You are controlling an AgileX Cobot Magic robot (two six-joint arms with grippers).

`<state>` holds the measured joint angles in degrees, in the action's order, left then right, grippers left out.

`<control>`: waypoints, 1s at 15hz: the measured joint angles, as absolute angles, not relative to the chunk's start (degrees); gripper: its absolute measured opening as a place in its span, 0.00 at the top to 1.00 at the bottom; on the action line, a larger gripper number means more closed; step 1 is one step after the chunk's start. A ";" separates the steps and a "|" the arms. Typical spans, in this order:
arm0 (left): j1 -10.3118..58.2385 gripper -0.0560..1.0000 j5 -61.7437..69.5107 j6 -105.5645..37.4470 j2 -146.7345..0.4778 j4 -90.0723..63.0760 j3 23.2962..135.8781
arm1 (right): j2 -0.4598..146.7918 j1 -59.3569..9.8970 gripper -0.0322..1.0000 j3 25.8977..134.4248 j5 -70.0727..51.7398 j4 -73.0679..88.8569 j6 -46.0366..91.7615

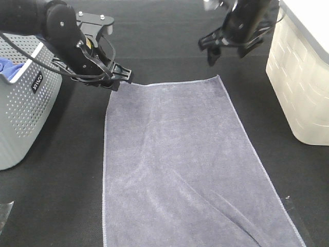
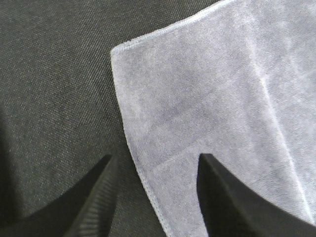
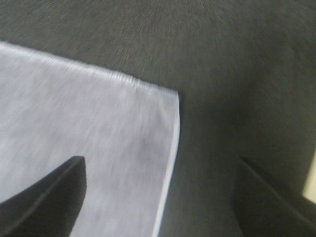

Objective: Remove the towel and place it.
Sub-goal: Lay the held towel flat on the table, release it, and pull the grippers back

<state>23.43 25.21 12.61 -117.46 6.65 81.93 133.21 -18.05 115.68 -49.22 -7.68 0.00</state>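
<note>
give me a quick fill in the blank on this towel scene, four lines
1. The towel lies spread flat on the ____ tabletop.
2. The cloth inside the grey basket is ____ in colour.
3. The left hand and right hand both have their jaws ____.
4. Each hand is at a far ____ of the towel.

Missing words: black; blue; open; corner
</note>
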 joint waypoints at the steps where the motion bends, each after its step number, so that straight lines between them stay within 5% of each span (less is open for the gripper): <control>1: 23.43 0.49 25.21 12.38 -117.63 6.65 81.93 | 136.31 -18.05 0.24 118.89 -49.10 -7.73 0.00; 9: 23.43 0.49 25.21 12.26 -117.63 6.65 81.99 | 147.77 -14.61 0.30 125.99 -43.77 -7.68 0.00; 15: 23.43 0.49 25.27 12.20 -117.63 6.65 81.99 | 149.83 -14.61 0.44 126.68 -41.77 -3.55 0.92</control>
<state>23.43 25.27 12.20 -117.63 6.65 81.99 149.83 -14.61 126.68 -41.77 -3.55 0.92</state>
